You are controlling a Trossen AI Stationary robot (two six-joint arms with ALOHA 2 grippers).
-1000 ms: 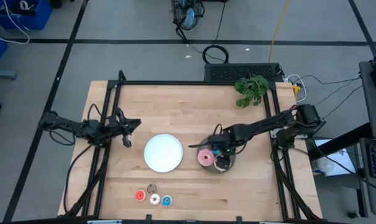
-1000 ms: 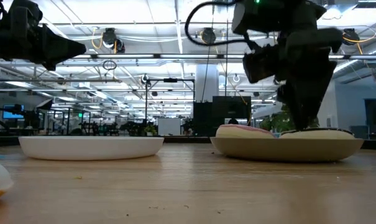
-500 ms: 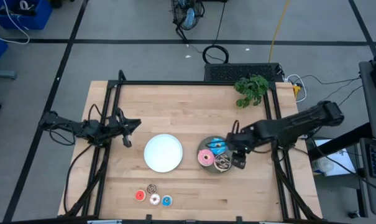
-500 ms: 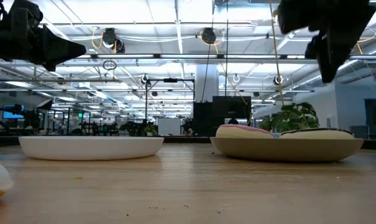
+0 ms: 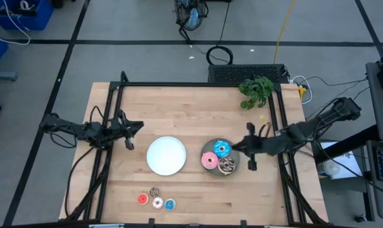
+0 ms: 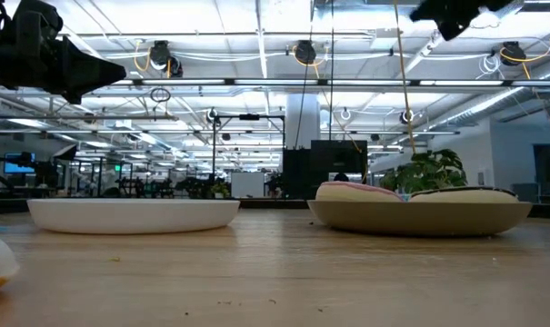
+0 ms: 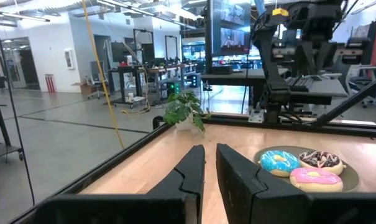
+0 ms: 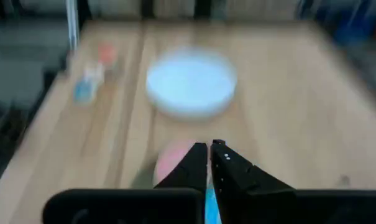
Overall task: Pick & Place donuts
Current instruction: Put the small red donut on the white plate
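On the grey plate [image 5: 234, 166] lie three larger donuts: blue [image 5: 221, 149], pink [image 5: 209, 161] and brown with sprinkles [image 5: 227, 166]. Several tiny donuts [image 5: 156, 199] rest flat on the wood near the front edge. The white plate [image 5: 166, 155] sits left of the grey one. My right gripper [image 5: 235, 147] hangs shut, high above the grey plate's right rim, holding nothing; the right wrist view shows its shut fingers [image 8: 209, 152]. My left gripper [image 5: 139, 125] waits slightly open at the table's left, well above the wood.
A small green plant [image 5: 256, 90] stands at the far right corner. A black frame [image 5: 197, 84] runs around the table top. Bare wood lies in front of the plates and along the far half.
My right gripper has risen from the grey plate and drawn back toward the table's right edge, and its fingers have come together. The blue donut, earlier hidden under the gripper, now lies in plain view on the grey plate.
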